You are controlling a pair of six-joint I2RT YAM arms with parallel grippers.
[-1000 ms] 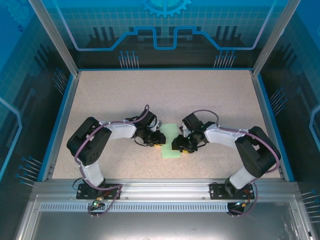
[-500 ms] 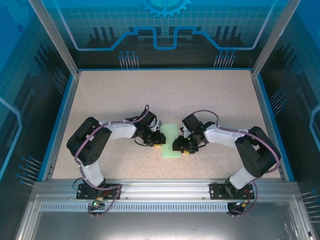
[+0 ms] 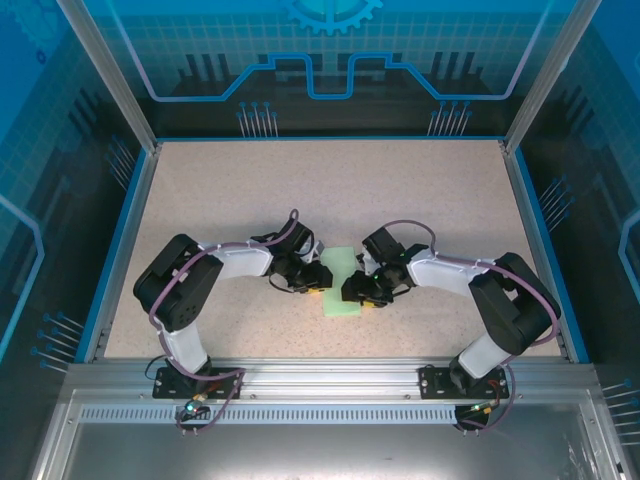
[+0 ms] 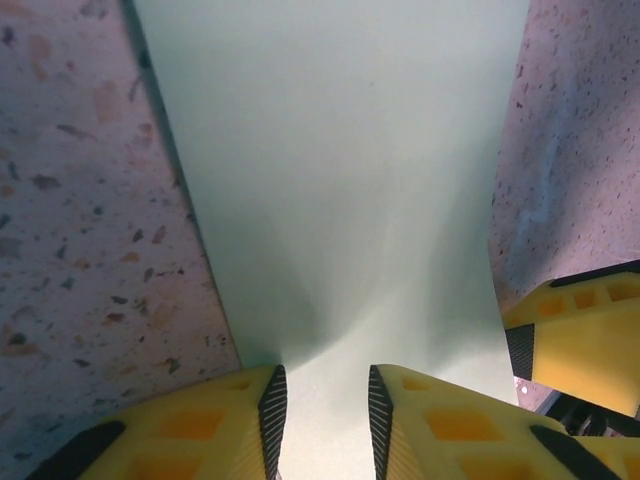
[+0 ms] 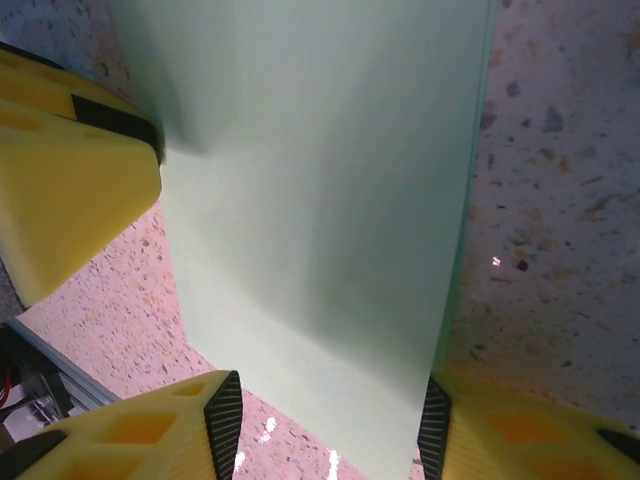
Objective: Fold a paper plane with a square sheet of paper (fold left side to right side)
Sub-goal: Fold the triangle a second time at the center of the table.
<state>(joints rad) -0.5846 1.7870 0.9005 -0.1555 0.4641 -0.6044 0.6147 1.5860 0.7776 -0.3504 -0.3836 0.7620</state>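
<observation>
Two arms reach in toward the middle of the speckled table (image 3: 330, 190), their tips meeting from either side.

Sheet of paper (image 3: 340, 283): pale green, seen from above as an upright strip between the two grippers, near the front of the table, about midway left to right.

Left gripper (image 3: 316, 288): at the paper's left edge. From its own wrist, the gripper (image 4: 322, 425) has yellow fingers (image 4: 200, 435) a narrow gap apart with the paper (image 4: 340, 180) running into that gap. Whether they pinch it, cannot tell. The paper there looks slightly lifted, with a shadow along one edge.

Right gripper (image 3: 360, 296): at the paper's right edge. From its wrist, the gripper (image 5: 328, 430) stands with its jaws well apart, the paper (image 5: 320, 200) lying across the space between them, not clamped.

Each wrist view catches a yellow finger of the opposite gripper just beside the sheet.
</observation>
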